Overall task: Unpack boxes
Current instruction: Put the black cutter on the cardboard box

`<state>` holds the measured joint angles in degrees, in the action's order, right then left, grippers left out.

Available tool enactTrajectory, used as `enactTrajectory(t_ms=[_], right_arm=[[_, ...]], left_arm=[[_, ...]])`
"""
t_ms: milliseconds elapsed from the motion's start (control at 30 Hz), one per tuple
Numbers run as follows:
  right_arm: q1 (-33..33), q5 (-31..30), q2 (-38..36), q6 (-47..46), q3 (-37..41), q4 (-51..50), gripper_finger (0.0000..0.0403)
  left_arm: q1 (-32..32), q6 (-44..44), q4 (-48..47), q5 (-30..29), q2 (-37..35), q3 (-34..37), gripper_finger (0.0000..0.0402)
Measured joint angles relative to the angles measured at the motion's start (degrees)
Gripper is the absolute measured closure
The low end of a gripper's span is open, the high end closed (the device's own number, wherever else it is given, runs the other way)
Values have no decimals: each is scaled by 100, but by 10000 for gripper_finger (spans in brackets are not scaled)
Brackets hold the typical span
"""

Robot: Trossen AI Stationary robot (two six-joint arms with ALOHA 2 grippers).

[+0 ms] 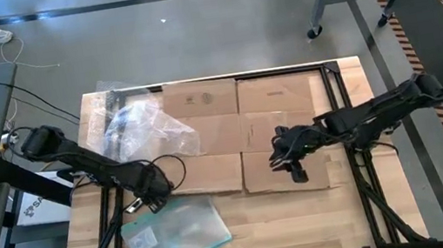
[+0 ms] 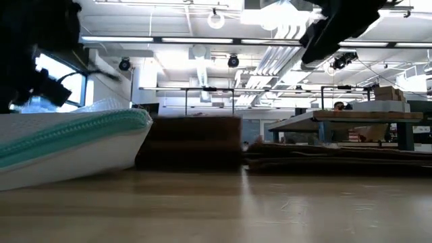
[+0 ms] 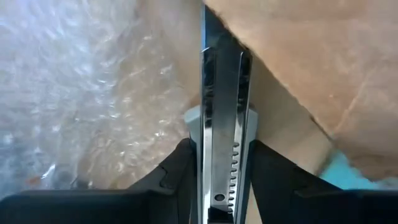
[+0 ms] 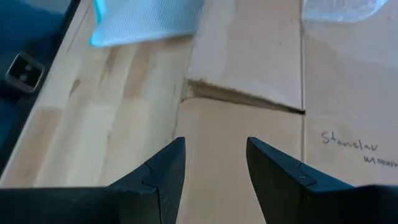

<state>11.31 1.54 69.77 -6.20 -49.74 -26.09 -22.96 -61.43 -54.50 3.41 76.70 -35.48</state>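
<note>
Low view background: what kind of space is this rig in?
Probably an industrial lab or workshop, not a home. The low view shows an open ceiling with exposed ducts and strip lights, with workbenches across the room. The high view shows bare concrete floor with hazard-striped tape.

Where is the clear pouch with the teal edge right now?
In the high view the pouch lies flat on the wooden table near its front edge, left of centre, just in front of the left hand and the flattened cardboard box.

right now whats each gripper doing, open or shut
left gripper: shut on the box cutter, at the cardboard box edge.
right gripper: open, empty, above the cardboard.
</note>
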Motion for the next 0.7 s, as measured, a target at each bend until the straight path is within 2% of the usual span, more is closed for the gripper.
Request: enactTrajectory(t_ms=[67,200,400,500,567,700], right_arm=[[3,-34,-227,-37,0,-156,247],[11,-430,-702,97,0,-234,247],[11,-1473,-963,179,-2,-137,247],[-44,-1770,-722,27,-2,124,247],[-78,-1731,-445,216,-2,423,243],[-214,-1117,288,672,-2,1122,220]], left_arm=[[0,-69,-316,-68,-20,-373,300],[-4,-371,-1606,-491,-70,-1458,300],[-59,-957,-2640,-1395,-107,-3231,300],[-196,-978,-2345,-2412,-112,-3735,300],[-238,-654,-1823,-3130,-113,-3819,300],[-155,395,-343,-4317,-30,-3702,300]])
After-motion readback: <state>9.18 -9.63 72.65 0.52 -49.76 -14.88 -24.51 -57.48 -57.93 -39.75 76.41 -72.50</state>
